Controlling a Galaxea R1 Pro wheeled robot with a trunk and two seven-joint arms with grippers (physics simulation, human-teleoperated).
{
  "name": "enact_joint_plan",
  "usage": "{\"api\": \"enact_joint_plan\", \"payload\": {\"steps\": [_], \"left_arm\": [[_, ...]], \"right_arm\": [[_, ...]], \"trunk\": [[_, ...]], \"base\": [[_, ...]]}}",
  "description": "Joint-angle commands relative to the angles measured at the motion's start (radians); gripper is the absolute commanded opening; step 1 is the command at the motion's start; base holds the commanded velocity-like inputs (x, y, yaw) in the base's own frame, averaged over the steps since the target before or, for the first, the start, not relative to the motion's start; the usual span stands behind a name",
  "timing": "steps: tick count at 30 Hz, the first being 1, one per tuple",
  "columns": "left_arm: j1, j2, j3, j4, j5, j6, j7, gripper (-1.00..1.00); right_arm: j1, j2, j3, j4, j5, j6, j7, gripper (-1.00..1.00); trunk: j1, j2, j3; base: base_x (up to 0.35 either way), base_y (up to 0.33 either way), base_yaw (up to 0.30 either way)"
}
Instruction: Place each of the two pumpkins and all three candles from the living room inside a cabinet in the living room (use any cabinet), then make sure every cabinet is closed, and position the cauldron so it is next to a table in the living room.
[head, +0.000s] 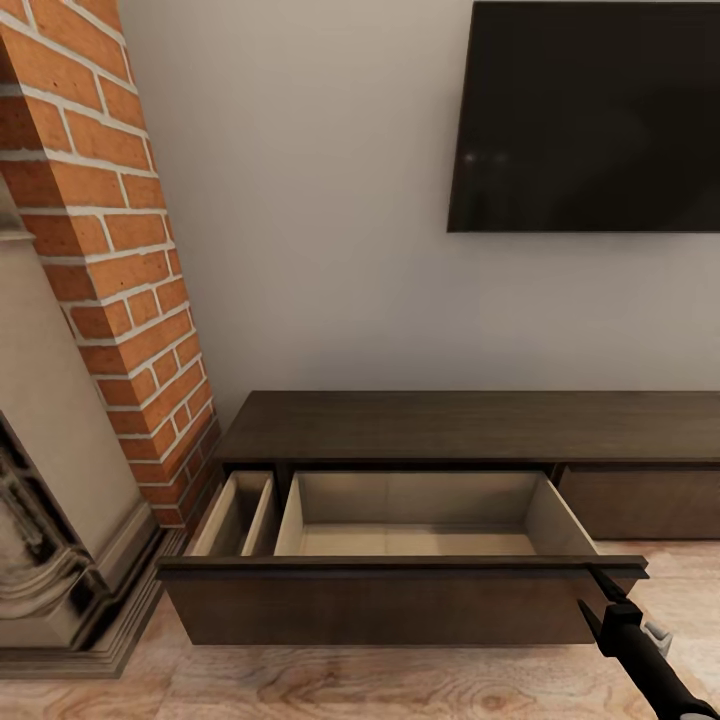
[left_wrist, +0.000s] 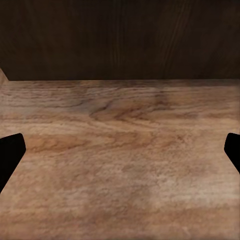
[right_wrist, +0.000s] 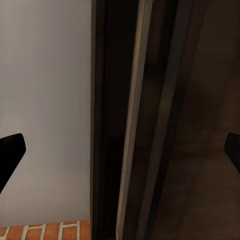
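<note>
The brick fireplace (head: 110, 260) stood close beside the cabinet (head: 470, 425), whose drawer (head: 400, 590) was pulled out over the plank floor (head: 300, 690); both its beige compartments were bare. The left gripper (left_wrist: 120, 150) was spread wide above floor. The right gripper (head: 600, 590), also wide, was at the drawer front's right upper edge.

cabinet (head: 470, 425) drawer (head: 400, 590) open — right tool (head: 600, 590) at front

The cabinet (head: 470, 425) was a long, low, dark brown console against the far wall. Its left drawer (head: 400, 590) stood pulled out toward the near side, showing two bare beige compartments, narrow left and wide right.
</note>
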Motion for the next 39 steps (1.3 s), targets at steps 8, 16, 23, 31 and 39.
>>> {"api": "enact_joint_plan", "payload": {"steps": [8,16,23,31,39], "left_arm": [[0.000,0.000,0.001,0.000,0.000,-0.002,-0.004,1.00],[0.000,0.000,0.001,0.000,-0.001,-0.002,-0.004,1.00],[-0.001,0.000,0.001,-0.001,-0.001,-0.002,-0.004,1.00],[0.000,0.000,0.001,0.000,-0.001,-0.002,-0.005,1.00],[0.000,0.000,0.001,0.000,-0.001,-0.002,-0.005,1.00]], "right_arm": [[-0.001,0.000,-0.001,0.001,-0.006,0.008,-0.002,1.00],[-0.001,0.000,-0.001,0.001,-0.005,0.008,-0.002,1.00],[0.000,0.000,-0.002,0.001,-0.005,0.008,-0.002,1.00],[0.000,0.002,-0.002,0.002,-0.005,0.007,-0.002,1.00],[0.000,0.003,0.000,0.008,-0.006,-0.040,-0.004,1.00]], "trunk": [[0.000,0.000,-0.001],[0.000,0.000,-0.001],[0.000,0.000,-0.001],[-0.003,0.001,0.022],[-0.003,0.001,0.026]], "base": [[0.000,0.000,0.000],[0.000,0.000,0.000],[0.000,0.000,0.000],[0.000,0.000,0.000],[0.000,0.000,0.000]]}}
